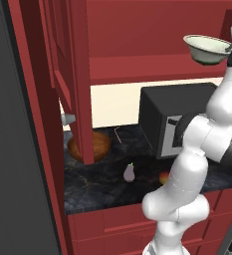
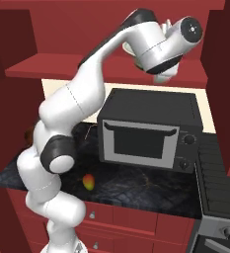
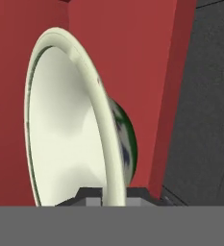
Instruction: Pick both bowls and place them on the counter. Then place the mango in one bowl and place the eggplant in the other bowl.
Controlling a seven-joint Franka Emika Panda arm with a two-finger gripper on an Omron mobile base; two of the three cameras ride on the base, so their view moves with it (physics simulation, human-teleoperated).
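One bowl on counter: brown bowl (image 1: 89, 147).
Gripper (image 3: 114, 194): clamped on white bowl (image 1: 207, 49) rim, above shelf.
Next: lower it onto counter (image 1: 102, 187).

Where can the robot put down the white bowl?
The gripper is shut on the white bowl. Bare counter lies in front of the microwave, right of the mango. The left end is crowded: the brown bowl, eggplant and mango sit close together.
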